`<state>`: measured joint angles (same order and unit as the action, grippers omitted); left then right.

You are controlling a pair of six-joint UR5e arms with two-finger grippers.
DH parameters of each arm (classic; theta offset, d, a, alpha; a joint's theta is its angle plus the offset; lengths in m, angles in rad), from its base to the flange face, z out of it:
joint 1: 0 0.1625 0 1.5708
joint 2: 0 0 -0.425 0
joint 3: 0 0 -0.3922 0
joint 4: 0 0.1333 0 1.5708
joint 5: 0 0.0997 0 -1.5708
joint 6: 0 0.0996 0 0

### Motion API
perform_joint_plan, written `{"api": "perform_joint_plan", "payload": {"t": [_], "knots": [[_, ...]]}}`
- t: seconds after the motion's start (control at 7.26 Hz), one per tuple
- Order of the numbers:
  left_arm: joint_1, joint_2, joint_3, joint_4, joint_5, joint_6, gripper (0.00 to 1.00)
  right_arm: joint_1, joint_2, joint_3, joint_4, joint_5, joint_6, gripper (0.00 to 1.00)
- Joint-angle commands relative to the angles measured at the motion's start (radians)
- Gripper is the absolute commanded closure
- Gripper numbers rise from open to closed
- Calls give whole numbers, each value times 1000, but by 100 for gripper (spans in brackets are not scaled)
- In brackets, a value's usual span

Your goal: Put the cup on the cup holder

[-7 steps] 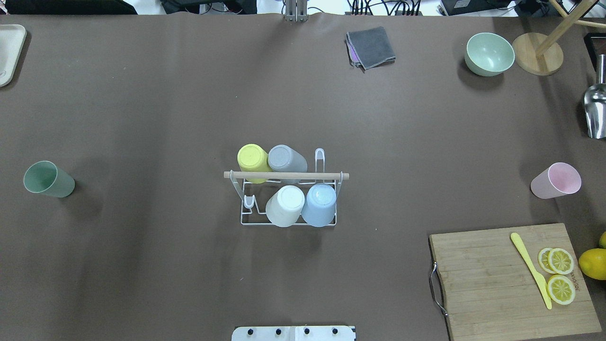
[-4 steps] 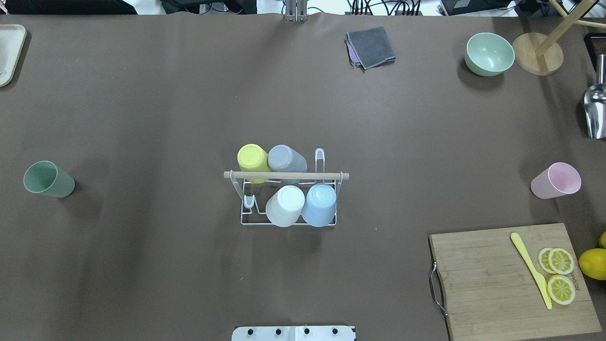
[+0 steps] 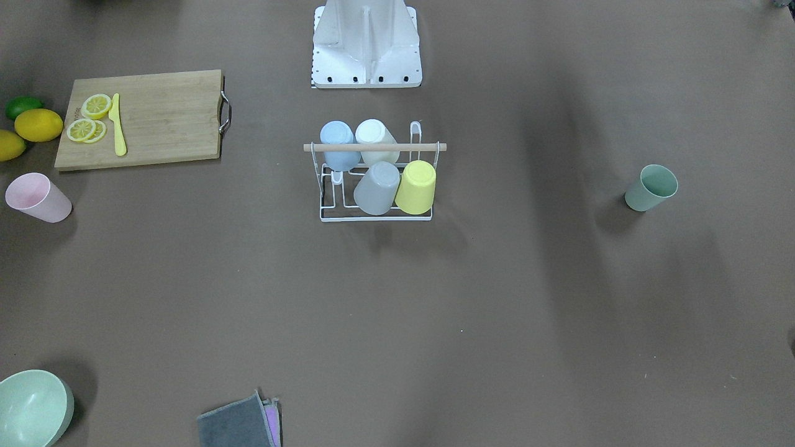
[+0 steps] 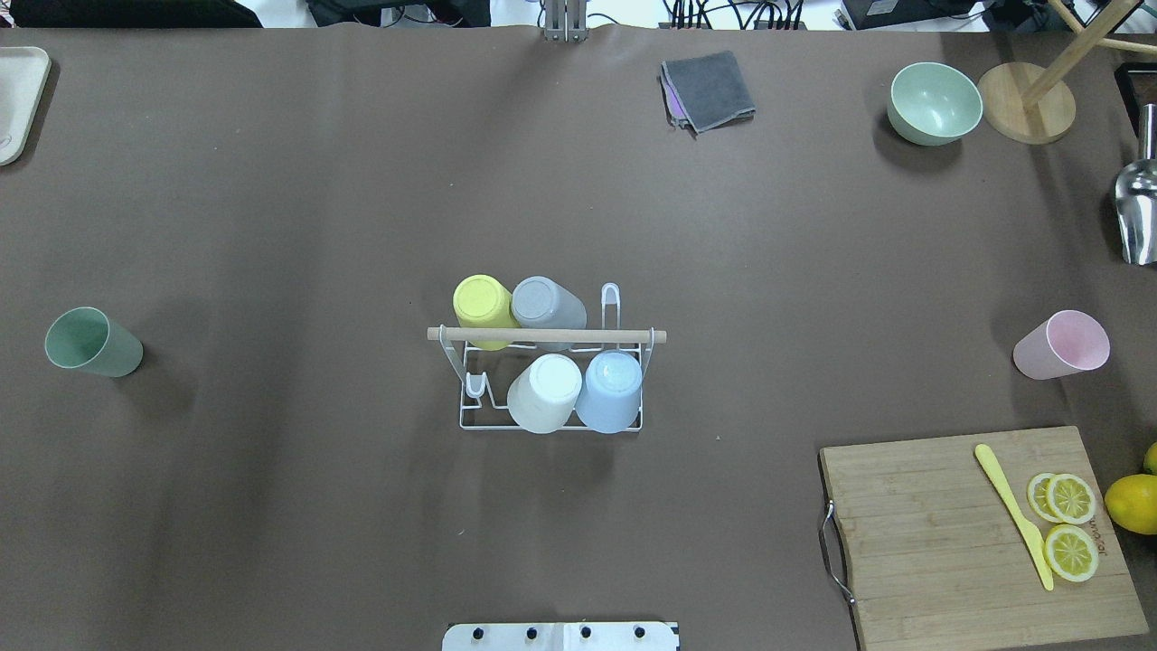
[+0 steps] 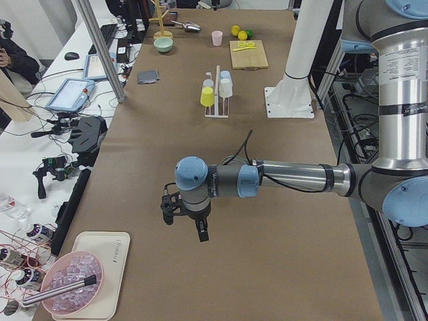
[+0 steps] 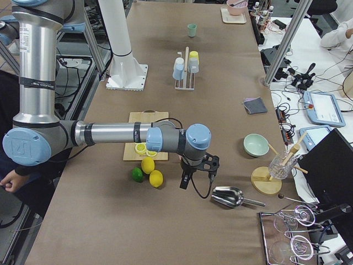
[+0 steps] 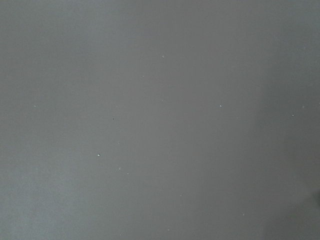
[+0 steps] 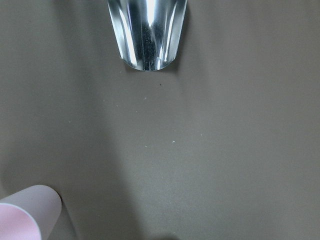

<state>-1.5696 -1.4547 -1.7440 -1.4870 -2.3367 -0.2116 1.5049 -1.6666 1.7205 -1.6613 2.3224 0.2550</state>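
Observation:
The cup holder (image 4: 547, 335), a white wire rack with a wooden rod, stands mid-table and also shows in the front view (image 3: 374, 148). Yellow, grey, white and blue cups sit upside down on it. A green cup (image 4: 90, 342) stands upright at the far left, a pink cup (image 4: 1062, 344) at the far right. Neither gripper shows overhead. My left gripper (image 5: 185, 223) hangs over bare table beyond the green cup. My right gripper (image 6: 197, 178) hangs near the metal scoop; its wrist view shows the pink cup's edge (image 8: 25, 215). Both are open.
A cutting board (image 4: 981, 533) with lemon slices and a yellow knife lies front right, lemons (image 4: 1132, 503) beside it. A green bowl (image 4: 935, 102), a wooden stand (image 4: 1026, 101), a metal scoop (image 4: 1137, 212) and a grey cloth (image 4: 708, 90) lie at the back. A tray (image 4: 18, 99) sits back left.

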Motion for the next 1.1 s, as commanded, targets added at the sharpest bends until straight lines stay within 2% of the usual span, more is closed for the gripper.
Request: {"api": "perform_joint_plan", "payload": {"t": [0.0, 0.28, 0.96], "knots": [[0, -1, -2, 1, -1, 0, 2, 0, 4, -8, -2, 5, -5, 0], [0, -1, -6, 1, -3, -2, 2, -2, 25, -15, -6, 9, 6, 0], [2, -6, -31, 13, -10, 0, 2, -89, 158, -123, -12, 9, 30, 1]]}}
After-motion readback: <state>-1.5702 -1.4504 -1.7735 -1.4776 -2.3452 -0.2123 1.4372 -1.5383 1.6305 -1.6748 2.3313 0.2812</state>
